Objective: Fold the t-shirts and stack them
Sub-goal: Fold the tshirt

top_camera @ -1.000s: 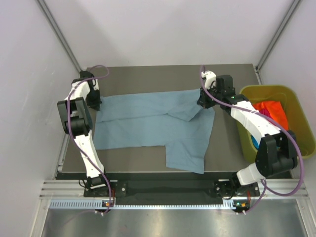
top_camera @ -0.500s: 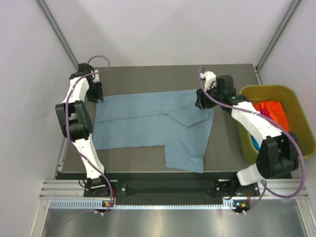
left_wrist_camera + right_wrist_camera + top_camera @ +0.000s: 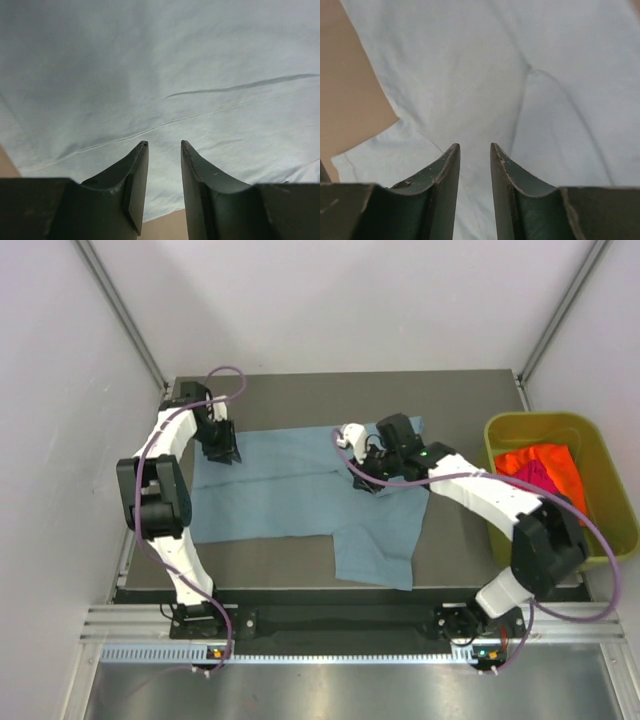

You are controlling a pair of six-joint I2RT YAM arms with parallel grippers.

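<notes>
Grey-blue tee [image 3: 290,495] lies spread mid-table [image 3: 460,400]. The left gripper [image 3: 222,450] is at its upper-left corner and the right gripper [image 3: 365,475] is over its upper middle. Both have narrowly parted fingers holding nothing. An orange tee [image 3: 545,462] sits in the bin [image 3: 600,535] at right.

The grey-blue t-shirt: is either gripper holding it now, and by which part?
Nothing is held. The left gripper and the right gripper are both over the grey-blue t-shirt with jaws apart and no cloth between them.
</notes>
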